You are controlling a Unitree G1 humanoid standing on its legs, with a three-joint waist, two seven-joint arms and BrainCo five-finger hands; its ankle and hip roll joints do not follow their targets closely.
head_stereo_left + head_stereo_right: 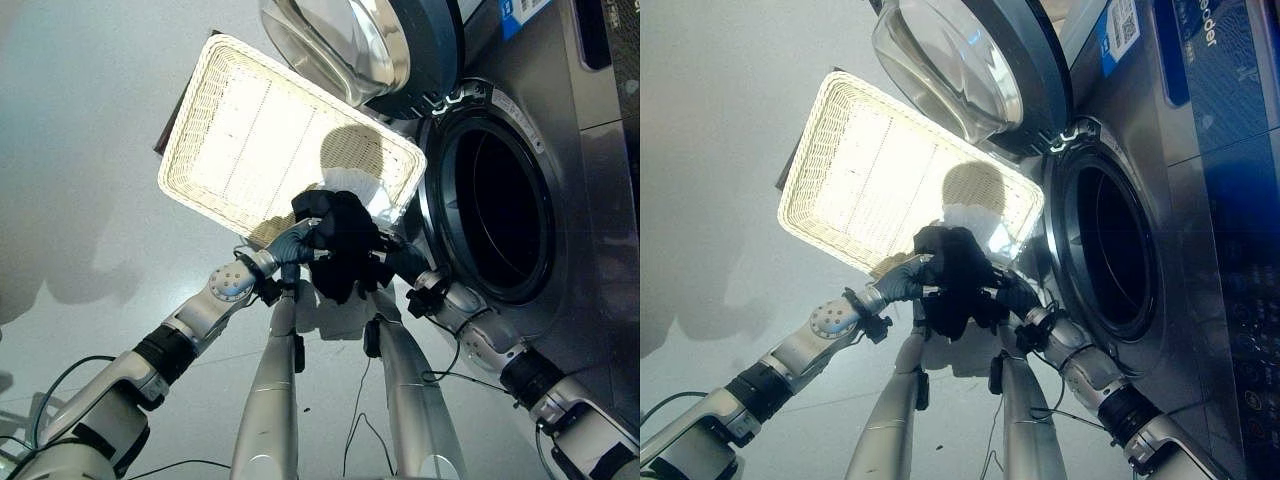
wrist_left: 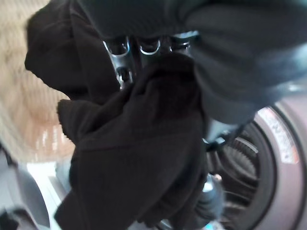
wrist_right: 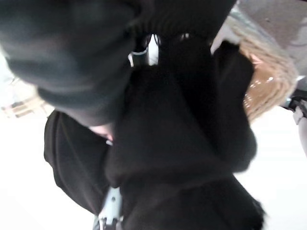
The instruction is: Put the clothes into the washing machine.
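A black garment hangs bunched between both hands, just over the near corner of the wicker basket. My left hand holds it from the left, its fingers curled into the cloth. From the right side my right hand grips the same garment. The washing machine's round drum opening is dark and stands open just right of the hands. Its glass door is swung out above the basket's far corner.
A pale piece of cloth lies in the basket's corner right behind the black garment. The machine's grey front panel fills the right side. Light floor lies left of the basket.
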